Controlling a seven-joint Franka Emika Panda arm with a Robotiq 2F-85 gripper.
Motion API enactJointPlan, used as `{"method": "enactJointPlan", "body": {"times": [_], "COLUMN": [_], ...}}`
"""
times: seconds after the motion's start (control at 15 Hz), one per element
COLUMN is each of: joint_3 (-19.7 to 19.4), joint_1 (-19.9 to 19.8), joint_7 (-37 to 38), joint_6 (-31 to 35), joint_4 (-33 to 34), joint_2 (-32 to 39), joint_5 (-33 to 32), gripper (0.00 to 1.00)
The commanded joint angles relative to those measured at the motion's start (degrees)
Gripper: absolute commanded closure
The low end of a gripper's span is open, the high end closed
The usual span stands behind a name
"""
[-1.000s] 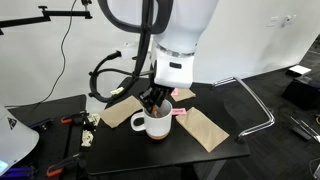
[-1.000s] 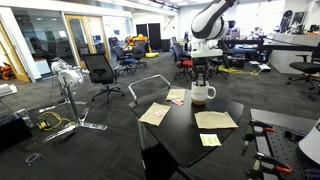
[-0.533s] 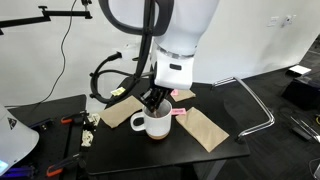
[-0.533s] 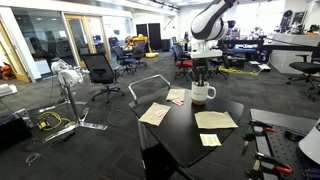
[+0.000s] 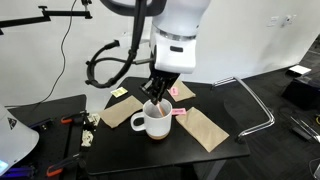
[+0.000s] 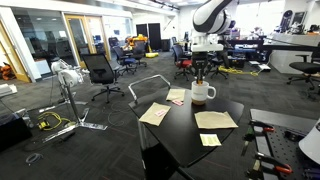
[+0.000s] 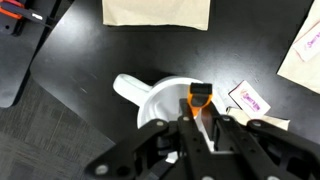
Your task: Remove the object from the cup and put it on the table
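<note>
The white mug stands on the black table, with its handle towards the side surface. It also shows in the other exterior view and in the wrist view. My gripper hangs just above the mug's mouth. In the wrist view the gripper is shut on the thin stick, whose orange part and dark tip stick out between the fingers over the mug's opening. In the first exterior view the stick can be seen reaching down into the mug.
Flat brown paper pieces lie on both sides of the mug, and one shows in the wrist view. A small pink piece lies beside the mug. Orange-handled tools lie on the side surface. A metal handle is fixed to the table's edge.
My gripper has risen from inside the mug's mouth to just above it, now shut on the stick. The mug has not moved.
</note>
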Motion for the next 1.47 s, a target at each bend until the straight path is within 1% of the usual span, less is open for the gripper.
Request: {"method": "enactJointPlan", "body": {"times": [0.0,0.33,0.53,0.8,1.07,1.2,1.27,1.4], "joint_3": [-0.1,1.7,3.7,7.1,11.3,13.4,14.6,16.2], "joint_1": [0.7,1.3,1.9,3.2,4.2,4.7,4.8,5.0], "joint_7": [1.7,2.2,3.0,3.7,11.6,17.9,22.4,29.7], "joint_6": [-2.1,-4.6,-4.4,-3.9,-0.2,2.9,5.1,7.6], "joint_4": [-1.7,-2.6,-3.4,-4.7,-6.9,-8.1,-8.9,-9.9], "joint_2": [-6.0,-12.2,-15.6,-18.7,-19.5,-19.0,-18.7,-18.0], "joint_5": [-2.0,-3.9,-4.5,-3.7,-4.4,-5.2,-6.5,-8.8], "gripper": [0.96,0.96,0.96,0.96,0.96,0.96,0.96,0.96]}}
